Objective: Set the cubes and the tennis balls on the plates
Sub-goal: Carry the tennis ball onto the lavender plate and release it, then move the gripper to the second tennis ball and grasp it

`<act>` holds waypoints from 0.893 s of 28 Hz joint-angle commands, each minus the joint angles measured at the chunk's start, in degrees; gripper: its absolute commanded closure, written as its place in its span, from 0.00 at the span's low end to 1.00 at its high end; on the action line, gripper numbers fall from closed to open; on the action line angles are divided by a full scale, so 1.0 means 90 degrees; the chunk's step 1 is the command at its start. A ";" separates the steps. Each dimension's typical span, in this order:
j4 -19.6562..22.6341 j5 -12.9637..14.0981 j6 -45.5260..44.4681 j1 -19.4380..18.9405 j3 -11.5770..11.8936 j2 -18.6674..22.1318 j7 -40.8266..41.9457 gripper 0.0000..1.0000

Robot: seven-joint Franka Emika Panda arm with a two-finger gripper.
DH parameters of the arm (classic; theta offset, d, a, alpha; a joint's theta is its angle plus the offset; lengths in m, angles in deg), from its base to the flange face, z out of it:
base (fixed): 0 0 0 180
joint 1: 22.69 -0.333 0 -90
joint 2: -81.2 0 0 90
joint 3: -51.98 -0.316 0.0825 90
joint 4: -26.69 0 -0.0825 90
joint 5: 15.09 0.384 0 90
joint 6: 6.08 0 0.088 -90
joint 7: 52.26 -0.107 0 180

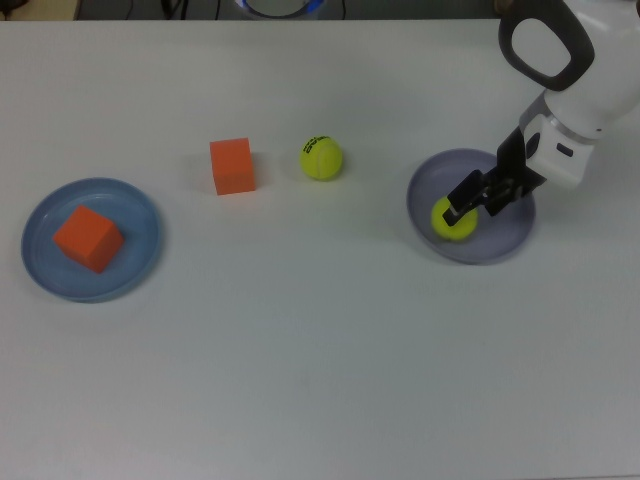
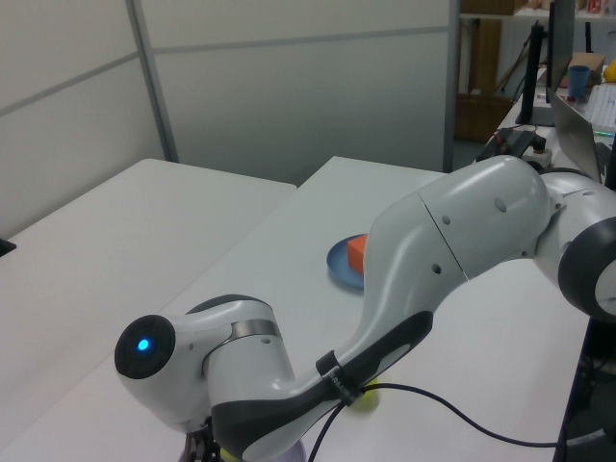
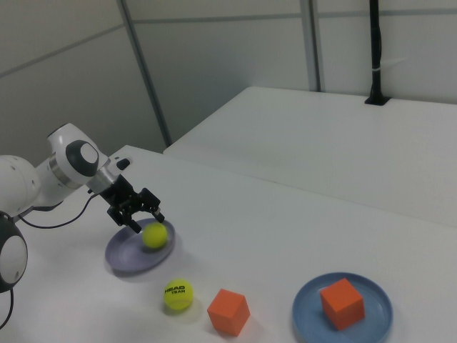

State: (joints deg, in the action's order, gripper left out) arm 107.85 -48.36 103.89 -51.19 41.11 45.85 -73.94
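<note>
We've got the gripper (image 1: pixel 468 204) over the lavender plate (image 1: pixel 500 245), fingers spread wide, tennis ball (image 1: pixel 450 222) sitting loose just beside them.

We see the gripper (image 3: pixel 145 214) poised over the lavender plate (image 3: pixel 121 259), its fingers spread and a tennis ball (image 3: pixel 155 235) sitting on the plate just below them. Nearer the camera, a second tennis ball (image 3: pixel 178 294) with a dark logo lies on the white table (image 3: pixel 428 257) beside a loose orange cube (image 3: pixel 228 311). At the right view's right, another orange cube (image 3: pixel 342 303) rests on the blue plate (image 3: pixel 303 309).
</note>
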 commanded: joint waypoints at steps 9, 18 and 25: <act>0.0104 -0.0005 -0.1172 0.0382 0.0134 0.0822 0.0211 0.00; 0.0162 0.0190 -0.3409 0.0832 0.0154 0.1008 0.1628 0.00; 0.0727 0.0180 -0.4153 0.0920 0.0164 0.0793 0.2039 0.00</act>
State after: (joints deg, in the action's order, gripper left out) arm 109.82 -47.47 67.94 -42.76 42.22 53.38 -57.46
